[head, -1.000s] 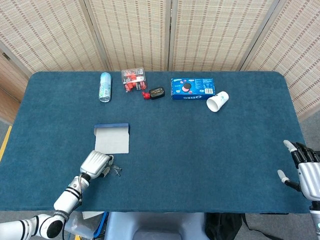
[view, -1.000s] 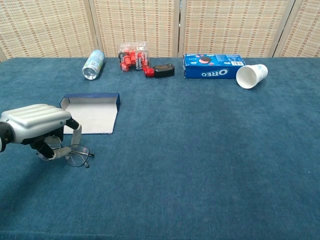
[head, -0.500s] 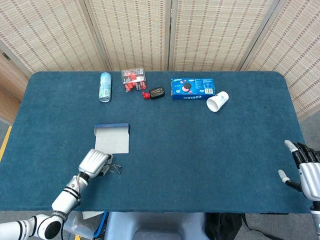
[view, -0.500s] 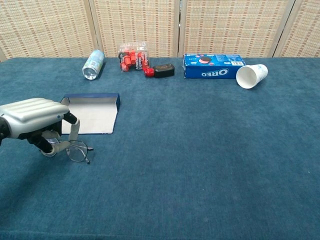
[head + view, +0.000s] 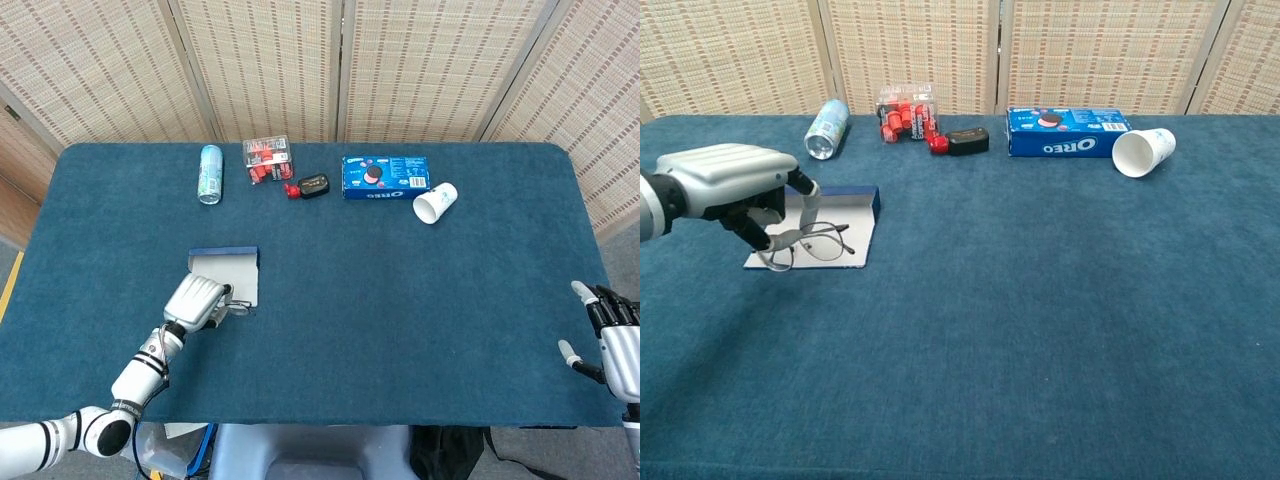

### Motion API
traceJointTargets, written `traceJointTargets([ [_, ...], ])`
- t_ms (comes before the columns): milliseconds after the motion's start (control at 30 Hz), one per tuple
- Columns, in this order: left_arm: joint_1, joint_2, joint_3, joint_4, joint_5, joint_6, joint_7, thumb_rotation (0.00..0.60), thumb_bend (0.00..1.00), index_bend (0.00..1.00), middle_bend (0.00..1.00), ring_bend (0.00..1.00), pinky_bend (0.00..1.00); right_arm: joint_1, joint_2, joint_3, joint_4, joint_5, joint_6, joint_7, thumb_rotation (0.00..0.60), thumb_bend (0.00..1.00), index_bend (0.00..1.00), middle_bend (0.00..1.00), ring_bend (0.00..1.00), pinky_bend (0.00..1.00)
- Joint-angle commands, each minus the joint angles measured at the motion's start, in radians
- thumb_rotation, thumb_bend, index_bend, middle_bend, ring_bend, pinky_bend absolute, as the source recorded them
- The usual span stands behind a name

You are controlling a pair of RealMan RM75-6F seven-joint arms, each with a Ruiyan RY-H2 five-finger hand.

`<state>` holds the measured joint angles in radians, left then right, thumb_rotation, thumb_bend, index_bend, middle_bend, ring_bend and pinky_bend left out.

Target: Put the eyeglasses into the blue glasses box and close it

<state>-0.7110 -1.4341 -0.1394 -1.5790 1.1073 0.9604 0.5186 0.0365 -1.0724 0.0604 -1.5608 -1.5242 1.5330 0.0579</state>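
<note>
Blue-carpeted table (image 5: 1040, 330) before woven screens. Open blue glasses box (image 5: 830, 228) lying left, white inside. Eyeglasses (image 5: 810, 243) pinched in left hand (image 5: 735, 185), hanging just above the box's near part. Right hand (image 5: 612, 345) near right edge, fingers spread, holding nothing. Far back, blue box (image 5: 1068, 132) reading "OREO".

Blue-carpeted table (image 5: 400, 300). Landmark: Oreo box (image 5: 385, 176) at far edge. Just right: tipped paper cup (image 5: 435, 203). Left: black/red gadget (image 5: 312, 186), clear box of red tubs, can (image 5: 210, 173). Near-left: open blue glasses box (image 5: 226, 276).
</note>
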Motion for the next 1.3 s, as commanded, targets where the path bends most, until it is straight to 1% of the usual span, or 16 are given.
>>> traceJointTargets([
  [33,-0.03,-0.016,-0.02,0.025,-0.03,-0.019,0.024,0.6,0.46,0.65,1.0,1.0,1.0,-0.001,0.0,0.0,0.001,0.001,0.001,0.001,0.6,0.28,0.07,0.16,0.1,0.15],
  [167,-0.071,-0.041,-0.037,0.064,-0.08,-0.041,0.067,0.6,0.46,0.65,1.0,1.0,1.0,-0.006,-0.001,-0.001,0.003,0.002,0.006,0.003,0.6,0.28,0.07,0.16,0.1,0.15],
  [333,-0.114,-0.076,-0.044,0.12,-0.144,-0.064,0.117,0.6,0.46,0.65,1.0,1.0,1.0,-0.009,-0.002,-0.002,0.007,0.004,0.007,0.007,0.6,0.28,0.07,0.16,0.1,0.15],
  [433,-0.132,-0.094,-0.043,0.15,-0.166,-0.063,0.143,0.6,0.46,0.65,1.0,1.0,1.0,-0.01,-0.003,-0.002,0.008,0.005,0.007,0.008,0.6,0.28,0.07,0.16,0.1,0.15],
  [533,-0.164,-0.114,-0.038,0.199,-0.217,-0.085,0.195,0.6,0.46,0.65,1.0,1.0,1.0,-0.013,-0.001,-0.002,0.01,0.005,0.011,0.012,0.6,0.28,0.07,0.16,0.1,0.15],
  [733,-0.186,-0.132,-0.033,0.241,-0.26,-0.084,0.219,0.6,0.46,0.63,1.0,1.0,1.0,-0.019,-0.002,-0.003,0.015,0.012,0.011,0.015,0.6,0.28,0.07,0.17,0.1,0.15],
  [833,-0.192,-0.145,-0.032,0.264,-0.265,-0.077,0.215,0.6,0.45,0.61,1.0,1.0,1.0,-0.018,-0.003,-0.004,0.016,0.011,0.007,0.015,0.6,0.28,0.07,0.17,0.1,0.15],
  [1000,-0.194,-0.165,-0.032,0.294,-0.271,-0.054,0.207,0.6,0.45,0.52,1.0,1.0,1.0,-0.018,-0.002,-0.002,0.018,0.011,0.007,0.017,0.6,0.28,0.07,0.18,0.1,0.15],
  [1167,-0.191,-0.178,-0.031,0.31,-0.257,-0.027,0.195,0.6,0.4,0.45,1.0,1.0,1.0,-0.017,-0.003,-0.002,0.018,0.012,0.003,0.017,0.6,0.27,0.07,0.18,0.1,0.15],
  [1300,-0.189,-0.186,-0.031,0.327,-0.249,-0.02,0.182,0.6,0.39,0.4,1.0,1.0,1.0,-0.017,-0.002,-0.002,0.017,0.012,0.003,0.015,0.6,0.28,0.07,0.19,0.1,0.15],
])
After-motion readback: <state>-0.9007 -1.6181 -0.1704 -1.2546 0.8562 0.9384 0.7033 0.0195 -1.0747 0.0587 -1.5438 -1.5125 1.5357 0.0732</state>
